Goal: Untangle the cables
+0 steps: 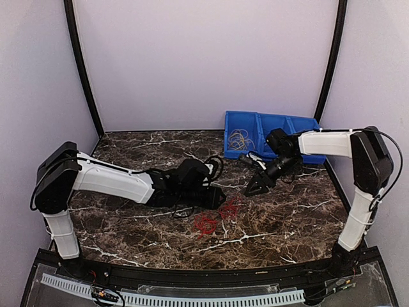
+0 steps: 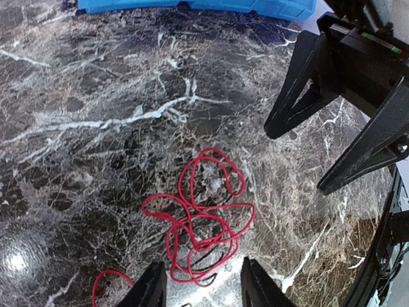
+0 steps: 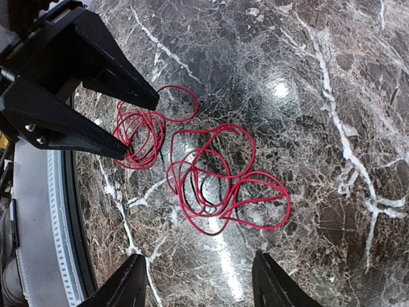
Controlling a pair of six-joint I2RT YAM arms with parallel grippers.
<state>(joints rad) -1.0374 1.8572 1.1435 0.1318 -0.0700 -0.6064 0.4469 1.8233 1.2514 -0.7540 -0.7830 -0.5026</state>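
loosely coiled red cables (image 3: 211, 192) lie near open left hand (image 3: 140, 128) and right hand (image 2: 294, 163).

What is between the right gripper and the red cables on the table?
Nothing visible. Only bare marble table lies between the open right gripper and the red cables; the left gripper, also open, sits off beside the smaller coil.

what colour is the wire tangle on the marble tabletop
Red; the thin wire tangle shows best in the right wrist view.
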